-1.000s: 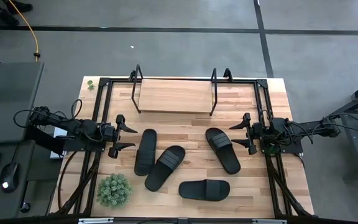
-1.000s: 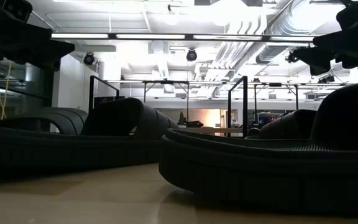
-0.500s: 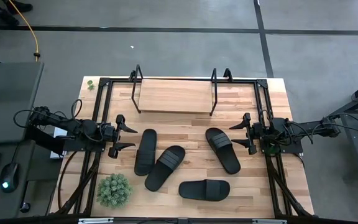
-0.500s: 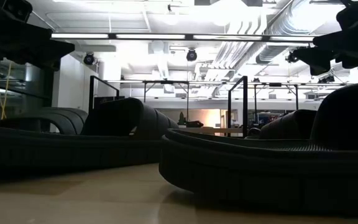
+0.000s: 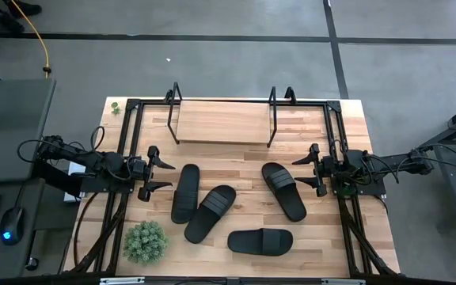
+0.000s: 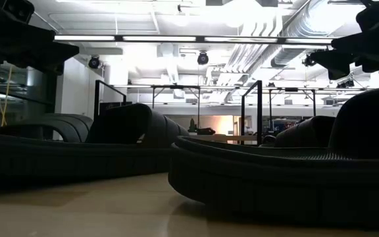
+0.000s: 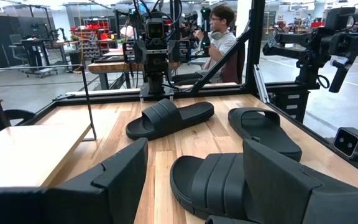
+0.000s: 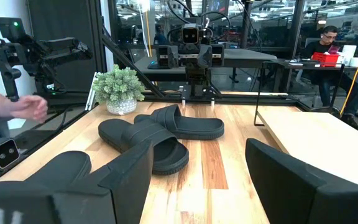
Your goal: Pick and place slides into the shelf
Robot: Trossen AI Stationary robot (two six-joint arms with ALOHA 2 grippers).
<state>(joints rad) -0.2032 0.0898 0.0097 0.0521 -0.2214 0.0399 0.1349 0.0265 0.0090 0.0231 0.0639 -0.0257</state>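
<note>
Four black slides (image 5: 212,207) lie on the bare desk (image 5: 347,237) toward its front edge. The empty shelf (image 5: 222,123) stands at the back edge. The left gripper (image 5: 161,173) and right gripper (image 5: 302,169) hang with fingers spread at opposite side edges. A small plant (image 5: 146,241) sits at the front left corner.

The wooden worktop (image 5: 315,119) carries the shelf (image 5: 222,123) at twelve o'clock, four black slides (image 5: 236,206) around centre, and a small potted plant (image 5: 146,241) at seven o'clock.
</note>
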